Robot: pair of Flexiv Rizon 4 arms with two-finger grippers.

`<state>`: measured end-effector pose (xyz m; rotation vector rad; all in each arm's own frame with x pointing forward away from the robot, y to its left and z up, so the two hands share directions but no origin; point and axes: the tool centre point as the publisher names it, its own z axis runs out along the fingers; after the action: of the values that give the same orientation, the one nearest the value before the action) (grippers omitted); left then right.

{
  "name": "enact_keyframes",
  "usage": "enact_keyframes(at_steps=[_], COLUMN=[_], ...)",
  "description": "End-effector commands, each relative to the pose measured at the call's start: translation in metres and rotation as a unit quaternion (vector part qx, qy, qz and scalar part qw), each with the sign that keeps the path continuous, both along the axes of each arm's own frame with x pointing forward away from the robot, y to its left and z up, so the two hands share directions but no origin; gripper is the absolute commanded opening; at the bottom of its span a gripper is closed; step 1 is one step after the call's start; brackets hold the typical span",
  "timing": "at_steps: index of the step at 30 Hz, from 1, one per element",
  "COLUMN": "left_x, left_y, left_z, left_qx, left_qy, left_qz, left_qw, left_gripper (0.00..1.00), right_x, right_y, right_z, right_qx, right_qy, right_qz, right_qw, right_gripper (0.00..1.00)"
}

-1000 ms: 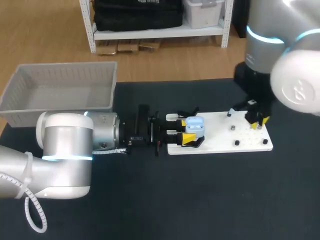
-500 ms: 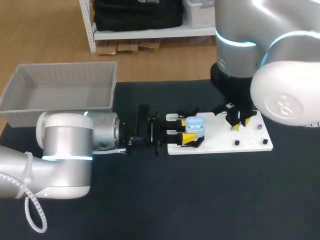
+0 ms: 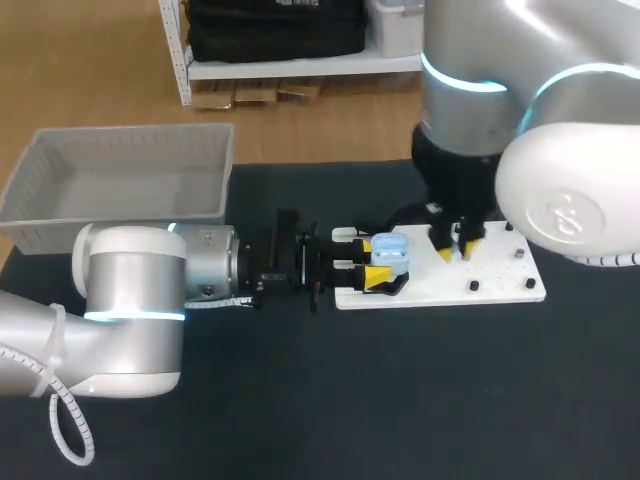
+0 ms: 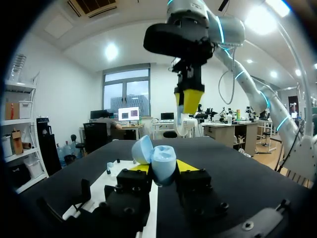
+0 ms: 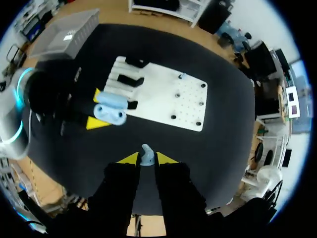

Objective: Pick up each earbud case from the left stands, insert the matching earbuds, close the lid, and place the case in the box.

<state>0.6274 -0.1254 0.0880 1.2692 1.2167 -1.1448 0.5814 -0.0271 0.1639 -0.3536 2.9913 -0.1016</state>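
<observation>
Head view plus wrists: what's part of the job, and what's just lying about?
Job:
- earbud case, open, in left gripper
- earbud in right gripper
- small blue piece on the white board, likely the second earbud
- grey box

Lying about:
- empty black stands
- bare pegs on the board

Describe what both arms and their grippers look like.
The left arm and right arm are thick, rounded silver-grey tubes with glowing cyan rings at the joints. A white coiled cable loops beside the left; a round emblem marks the right's white joint cap. The left gripper and right gripper are black with yellow fingertips.
</observation>
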Motion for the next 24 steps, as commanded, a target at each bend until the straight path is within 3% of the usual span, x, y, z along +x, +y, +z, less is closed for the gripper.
enact_keyframes(at_steps=[1,8,11,24], left_x=[-0.001,-0.001,-0.001,-0.001], left_y=[-0.001,-0.001,-0.001,-0.001], left_z=[0.000,0.000,0.000,0.000], left_qx=[0.000,0.000,0.000,0.000], left_qy=[-0.001,-0.001,-0.001,-0.001], left_qz=[0.004,0.004,0.004,0.004], left_qw=[1.000,1.000,1.000,1.000], left_gripper=[0.00,0.00,0.00,0.00], right_x=[-0.006,-0.004,-0.004,-0.004], right_y=[0.020,0.031,0.033,0.033], right_z=[0.005,-0.006,-0.005,-0.005], right_qx=[-0.010,-0.024,-0.006,-0.006], right_qy=[-0.020,0.040,0.042,0.042], right_qz=[-0.084,-0.151,-0.155,-0.155], right_qw=[0.996,0.987,0.987,0.987], right_gripper=[0.00,0.00,0.00,0.00])
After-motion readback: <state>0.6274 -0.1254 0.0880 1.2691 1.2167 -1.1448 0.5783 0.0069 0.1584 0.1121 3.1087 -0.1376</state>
